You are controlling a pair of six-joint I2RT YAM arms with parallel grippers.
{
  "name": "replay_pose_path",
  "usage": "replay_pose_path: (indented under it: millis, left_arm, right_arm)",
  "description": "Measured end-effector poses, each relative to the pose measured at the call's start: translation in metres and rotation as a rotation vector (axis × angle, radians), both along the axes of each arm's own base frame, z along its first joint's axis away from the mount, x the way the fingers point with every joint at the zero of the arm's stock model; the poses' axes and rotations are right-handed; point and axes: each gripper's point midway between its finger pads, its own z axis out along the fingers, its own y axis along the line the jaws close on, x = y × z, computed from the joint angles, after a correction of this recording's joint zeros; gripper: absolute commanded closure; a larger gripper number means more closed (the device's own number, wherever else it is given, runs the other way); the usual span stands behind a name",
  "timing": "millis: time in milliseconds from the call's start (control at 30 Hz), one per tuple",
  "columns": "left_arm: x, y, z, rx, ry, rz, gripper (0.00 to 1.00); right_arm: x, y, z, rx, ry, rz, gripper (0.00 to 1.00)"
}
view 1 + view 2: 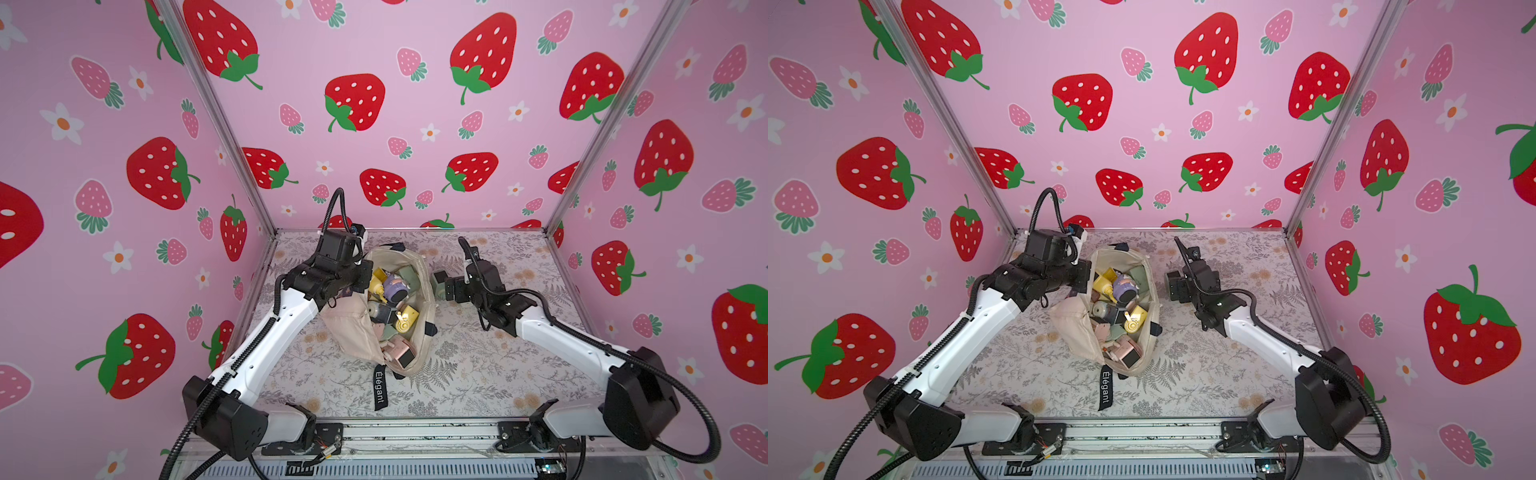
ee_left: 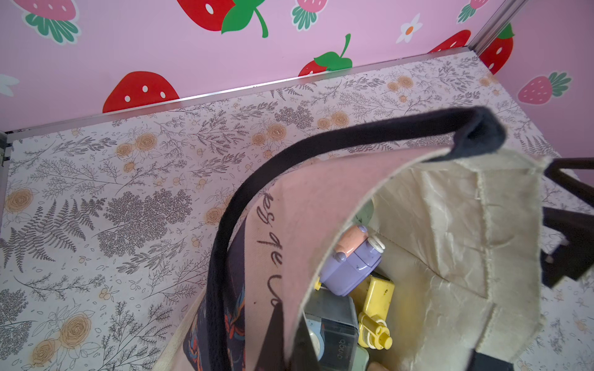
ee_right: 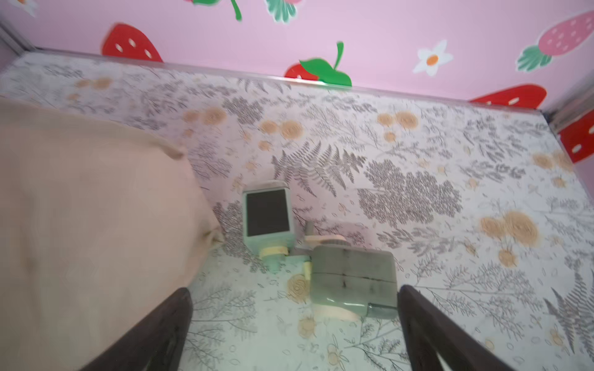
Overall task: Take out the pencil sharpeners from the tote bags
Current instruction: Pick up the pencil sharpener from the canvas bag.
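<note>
The left claw (image 2: 291,339) is clamped on the rim of the cream tote bag (image 1: 349,328), pinching the canvas so that the mouth gapes. Just beyond its tips, inside the bag, the pencil sharpeners (image 1: 395,307) lie heaped, a purple sharpener (image 2: 347,266) and a yellow sharpener (image 2: 377,295) nearest. The right claw (image 3: 295,337) stands spread wide and empty, well above the surface (image 3: 450,154) outside the bag. Just ahead of it, roughly in line with the gap between its fingers, lies a sage green sharpener (image 3: 352,279). A second green sharpener (image 3: 268,218) with a dark window lies a little farther ahead, touching the first or nearly so. These look like hard, light, hollow plastic boxes with smooth faces that may slip. Each is probably best taken across two flat opposite sides near the middle of the body. A crank knob (image 2: 377,335) is a poor hold, since it would likely turn and let the box swing. The canvas is soft, would probably slump shut if released, and could snag a crank on the way out.
</note>
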Motion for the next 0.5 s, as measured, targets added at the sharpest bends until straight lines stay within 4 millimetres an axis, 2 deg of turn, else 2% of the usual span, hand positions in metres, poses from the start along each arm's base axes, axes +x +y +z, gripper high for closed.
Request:
replay_pose_path:
  millis: [67,200,267,367,433,500]
  left_arm:
    - [0.000,0.000,0.000,0.000,0.000,0.000,1.00]
    - [0.000,0.001,0.000,-0.001,0.002,0.001,1.00]
    - [0.001,0.001,-0.001,-0.002,0.003,0.002,1.00]
    - [0.001,0.001,-0.001,-0.004,0.004,0.001,1.00]
    - [0.001,0.001,-0.001,-0.006,0.005,-0.002,1.00]
    - [0.001,0.001,-0.001,-0.006,0.005,-0.002,1.00]
  right_arm:
    - [-0.002,-0.005,0.003,-0.007,-0.033,-0.009,0.01]
    - [0.002,-0.022,-0.018,-0.110,-0.033,-0.065,0.06]
    - [0.006,-0.032,-0.027,-0.169,-0.029,-0.117,0.01]
    - [0.010,-0.046,-0.037,-0.264,-0.012,-0.180,0.01]
    - [0.012,-0.050,-0.035,-0.294,-0.001,-0.205,0.01]
    - [0.014,-0.052,-0.024,-0.298,-0.014,-0.224,0.01]
